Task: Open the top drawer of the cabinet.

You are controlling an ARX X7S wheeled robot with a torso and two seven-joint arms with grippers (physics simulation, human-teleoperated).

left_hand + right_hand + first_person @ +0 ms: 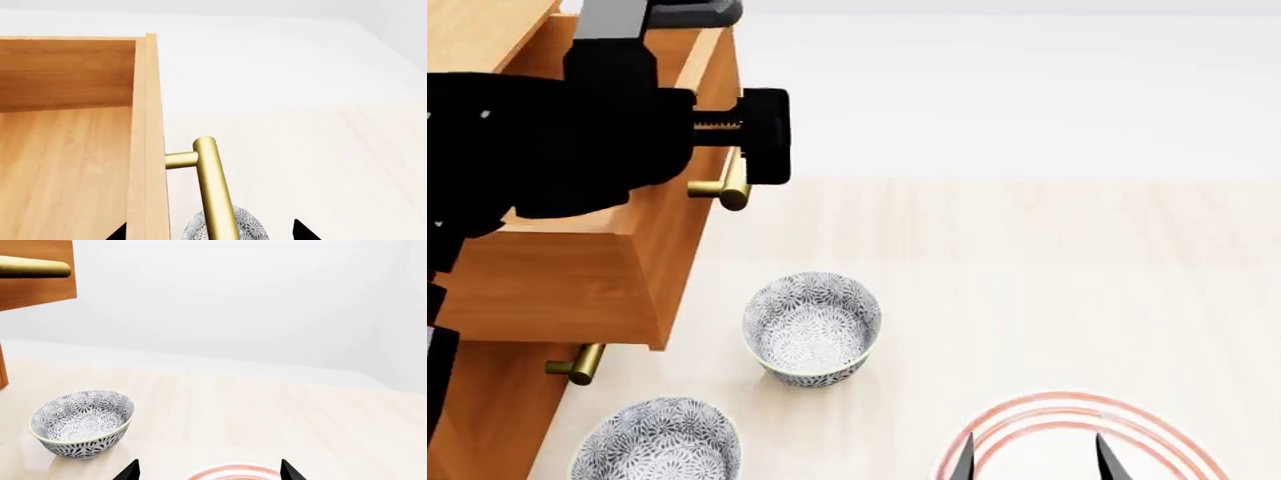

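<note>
The cabinet [487, 400] stands at the left. Its top drawer [574, 270] is pulled out, and its empty wooden inside [67, 170] shows. The drawer's brass bar handle [737, 185] sticks out from the front panel [150, 150]. My left gripper [731, 140] is open and straddles the panel and the handle [213, 190], with one fingertip over the drawer's inside and the other outside the bar, clear of it. My right gripper [1034, 460] is open and empty, low at the front right. The handle's end also shows in the right wrist view [33, 267].
A lower drawer's handle [581, 365] sits under the open drawer. One patterned bowl [811, 325] stands on the pale floor just right of the cabinet, and a second bowl [657, 440] is nearer the front. A red-ringed plate [1034, 440] lies under my right gripper [209, 471].
</note>
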